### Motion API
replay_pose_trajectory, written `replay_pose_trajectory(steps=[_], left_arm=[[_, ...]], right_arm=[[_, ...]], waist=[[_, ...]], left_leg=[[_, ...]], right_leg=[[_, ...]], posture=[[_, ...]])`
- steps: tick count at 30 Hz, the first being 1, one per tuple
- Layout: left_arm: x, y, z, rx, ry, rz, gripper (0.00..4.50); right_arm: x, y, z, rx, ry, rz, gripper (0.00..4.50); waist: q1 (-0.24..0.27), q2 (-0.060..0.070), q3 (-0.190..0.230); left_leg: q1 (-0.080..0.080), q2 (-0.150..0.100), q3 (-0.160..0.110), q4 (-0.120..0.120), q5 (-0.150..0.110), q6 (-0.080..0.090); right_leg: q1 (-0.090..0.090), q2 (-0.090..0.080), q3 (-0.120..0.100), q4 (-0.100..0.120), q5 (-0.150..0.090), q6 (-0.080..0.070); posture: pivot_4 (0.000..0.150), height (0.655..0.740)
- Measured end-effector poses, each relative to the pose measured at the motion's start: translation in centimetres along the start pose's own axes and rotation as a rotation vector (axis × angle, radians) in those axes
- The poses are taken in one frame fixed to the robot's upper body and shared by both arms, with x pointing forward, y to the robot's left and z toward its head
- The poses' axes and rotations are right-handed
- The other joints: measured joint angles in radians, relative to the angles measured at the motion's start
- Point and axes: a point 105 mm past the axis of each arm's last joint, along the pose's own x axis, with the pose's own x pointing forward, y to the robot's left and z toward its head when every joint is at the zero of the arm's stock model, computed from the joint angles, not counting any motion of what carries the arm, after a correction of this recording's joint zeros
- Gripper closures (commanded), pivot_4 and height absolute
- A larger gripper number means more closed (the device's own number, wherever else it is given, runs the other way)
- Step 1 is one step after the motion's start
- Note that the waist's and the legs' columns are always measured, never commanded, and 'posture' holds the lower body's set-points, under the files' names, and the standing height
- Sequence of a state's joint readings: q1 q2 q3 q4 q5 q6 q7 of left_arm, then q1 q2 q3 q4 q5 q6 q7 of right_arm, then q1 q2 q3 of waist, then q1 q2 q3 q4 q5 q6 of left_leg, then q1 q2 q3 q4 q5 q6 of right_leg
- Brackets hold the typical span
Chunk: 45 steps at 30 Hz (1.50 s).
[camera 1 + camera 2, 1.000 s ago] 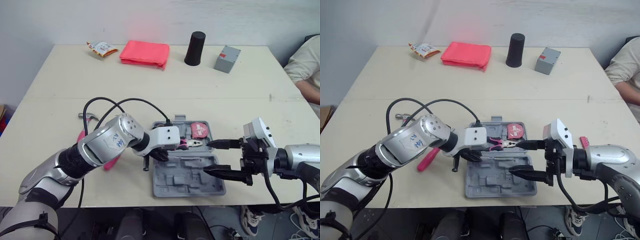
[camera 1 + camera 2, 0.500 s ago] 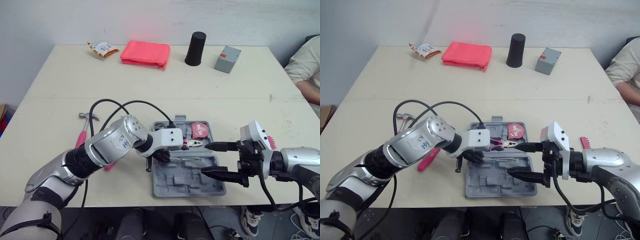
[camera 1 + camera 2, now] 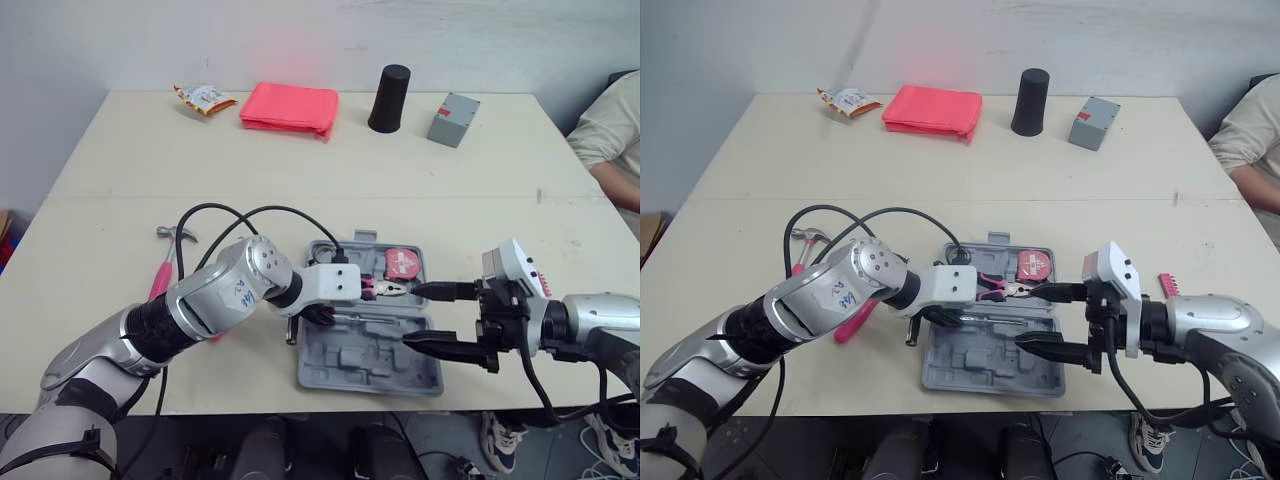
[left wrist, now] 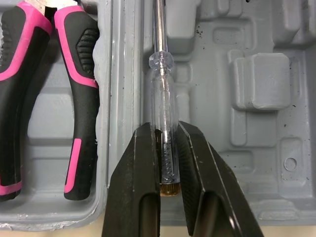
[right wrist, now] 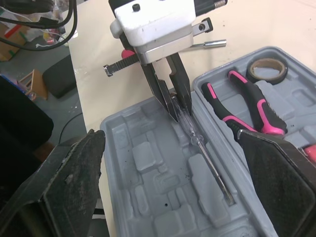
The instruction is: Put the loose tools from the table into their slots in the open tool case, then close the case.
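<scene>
The grey tool case (image 3: 330, 367) lies open near the table's front edge. Its far half holds pink-handled pliers (image 4: 29, 94), a red tape measure (image 3: 403, 264) and a roll of black tape (image 5: 267, 68). My left gripper (image 4: 165, 127) is shut on the clear handle of a screwdriver (image 4: 161, 89). The screwdriver lies along the near half's moulded tray, beside the hinge. My right gripper (image 3: 411, 316) stands open at the case's right side, with nothing between its fingers. A pink-handled hammer (image 3: 163, 272) lies on the table to the left of the case.
A pink bit holder (image 3: 1168, 284) lies right of the case. A dark bar of my left gripper shows by the case's left edge. At the back are a red cloth (image 3: 290, 107), a black cup (image 3: 389, 98), a grey box (image 3: 453, 105) and a snack packet (image 3: 204, 97). A person's arm (image 3: 610, 140) is at right.
My left gripper has come down with the screwdriver onto the tray by the hinge. The case's near half has slid slightly left. The right gripper has barely moved.
</scene>
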State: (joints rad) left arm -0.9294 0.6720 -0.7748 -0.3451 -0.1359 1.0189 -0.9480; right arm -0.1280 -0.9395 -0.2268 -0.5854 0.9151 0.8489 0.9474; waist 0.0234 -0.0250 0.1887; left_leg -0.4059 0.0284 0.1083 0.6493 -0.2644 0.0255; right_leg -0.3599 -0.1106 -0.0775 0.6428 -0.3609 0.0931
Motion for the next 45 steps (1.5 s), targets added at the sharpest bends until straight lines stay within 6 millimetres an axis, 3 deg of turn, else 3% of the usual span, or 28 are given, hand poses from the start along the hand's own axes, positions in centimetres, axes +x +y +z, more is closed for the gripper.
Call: replay_pose_trajectory(steps=[6, 10, 14, 20, 23, 26, 29, 36, 45], left_arm=[[-0.1, 0.1, 0.0, 0.005, -0.004, -0.009, 4.48], [-0.2, 0.0, 0.2, -0.012, -0.008, -0.035, 2.69], [-1.4, 0.8, 1.7, 0.014, -0.038, -0.014, 0.93], [-3.4, 2.3, 4.0, 0.036, -0.265, 0.038, 0.93], [-2.7, 2.5, 3.0, -0.060, -0.440, 0.020, 1.80], [-2.9, 2.0, 1.2, -0.122, -0.582, -0.018, 3.18], [-3.6, 1.1, 0.9, -0.137, -0.688, -0.077, 4.46], [-1.5, 1.3, -1.1, -0.160, -0.637, -0.057, 4.46], [1.2, 1.0, -2.0, -0.112, -0.547, -0.064, 4.46]], right_arm=[[0.0, 0.0, 0.1, -0.004, -0.001, 0.000, 0.00], [0.0, 0.0, 0.1, -0.008, 0.000, 0.000, 0.00], [0.2, 0.1, 0.1, -0.010, 0.001, 0.011, 0.00], [0.3, 0.1, 0.0, -0.019, 0.001, 0.010, 0.00], [0.3, 0.1, -0.2, -0.011, 0.005, 0.007, 0.00], [0.3, 0.1, -0.5, -0.003, 0.008, 0.005, 0.00], [0.2, 0.0, -0.7, 0.003, 0.015, -0.001, 0.00], [0.0, -0.5, -1.1, -0.020, 0.023, -0.032, 0.00], [-0.3, -1.0, -1.9, -0.002, 0.037, -0.061, 0.00]], waist=[[0.000, 0.000, 0.000], [0.000, 0.000, 0.000], [0.001, 0.000, 0.000], [-0.002, 0.000, 0.000], [-0.005, 0.000, 0.000], [-0.007, 0.000, 0.000], [-0.001, 0.000, 0.000], [0.001, 0.000, 0.000], [0.000, 0.000, 0.000]], left_leg=[[0.000, 0.000, 0.000, 0.000, 0.000, 0.000], [0.000, 0.000, 0.000, 0.000, 0.000, 0.000], [-0.001, 0.000, 0.000, 0.001, 0.000, 0.000], [0.000, 0.000, -0.001, 0.000, 0.000, 0.000], [0.000, 0.000, -0.001, 0.000, 0.000, 0.000], [-0.001, 0.000, -0.001, 0.000, 0.000, 0.000], [-0.001, 0.000, -0.002, 0.001, 0.000, 0.000], [-0.001, -0.002, -0.002, 0.000, -0.001, 0.001], [-0.001, -0.001, -0.002, 0.000, -0.001, 0.001]], right_leg=[[0.000, 0.000, 0.000, 0.000, 0.000, 0.000], [0.000, 0.000, 0.000, 0.000, 0.000, 0.000], [0.000, 0.000, 0.000, 0.000, 0.000, 0.000], [0.000, 0.000, -0.001, -0.001, 0.000, 0.000], [0.000, 0.000, -0.002, 0.000, 0.000, 0.000], [0.000, 0.000, -0.002, 0.000, 0.000, 0.000], [0.000, -0.001, -0.003, 0.000, 0.000, 0.000], [0.001, -0.002, -0.004, -0.001, 0.000, 0.001], [0.001, -0.002, -0.004, -0.001, 0.000, 0.001]], posture=[[0.150, 0.7361], [0.150, 0.7361], [0.150, 0.7361], [0.150, 0.7361], [0.150, 0.7361], [0.150, 0.7361], [0.150, 0.7361], [0.150, 0.7361], [0.150, 0.7361]])
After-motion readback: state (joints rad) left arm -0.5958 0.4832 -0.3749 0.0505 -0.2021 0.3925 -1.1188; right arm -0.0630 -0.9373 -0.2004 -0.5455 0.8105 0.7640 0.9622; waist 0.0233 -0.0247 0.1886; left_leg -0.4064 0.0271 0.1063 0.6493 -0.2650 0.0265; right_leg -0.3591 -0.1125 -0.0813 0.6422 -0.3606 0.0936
